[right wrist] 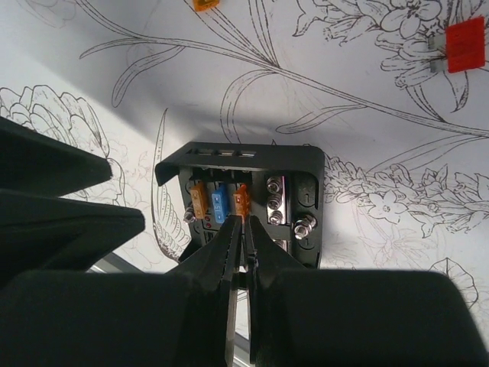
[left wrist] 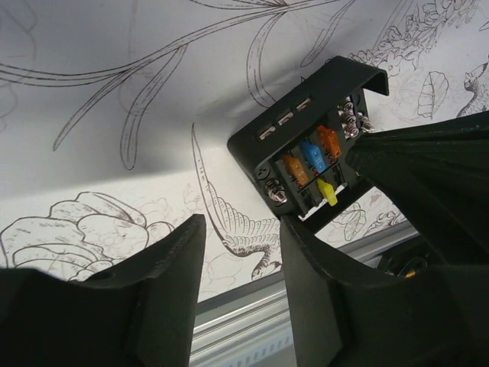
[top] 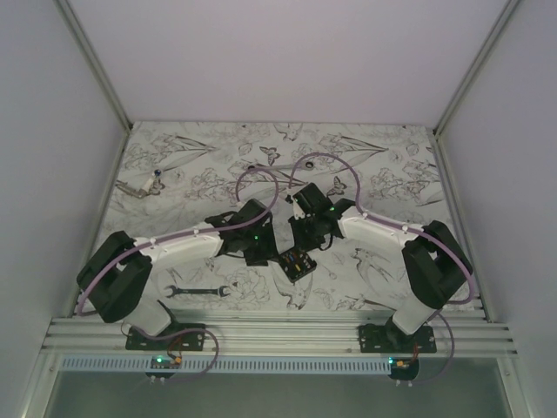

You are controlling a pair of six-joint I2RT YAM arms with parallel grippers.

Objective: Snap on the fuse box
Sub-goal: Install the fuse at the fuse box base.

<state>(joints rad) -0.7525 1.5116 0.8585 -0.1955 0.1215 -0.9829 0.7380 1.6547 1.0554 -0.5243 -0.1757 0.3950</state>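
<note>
The fuse box [top: 297,261] is a small black square box lying near the table's front edge, between the two arms. Its orange, blue and yellow fuses [left wrist: 313,157] show in the left wrist view. My left gripper [left wrist: 243,225] is open just left of the box [left wrist: 306,115] with nothing between its fingers; its right finger [left wrist: 306,260] sits close to the box corner. My right gripper [right wrist: 246,223] is shut to a thin slit directly over the box [right wrist: 302,164], its tips beside the right-hand orange fuse [right wrist: 241,200]. The box's lower part is hidden under those fingers.
A black-and-silver wrench [top: 198,292] lies in front of the left arm and another tool [top: 144,185] sits at the far left. A loose red piece [right wrist: 464,44] and an orange one [right wrist: 205,4] lie beyond the box. The aluminium rail [top: 278,335] borders the near edge.
</note>
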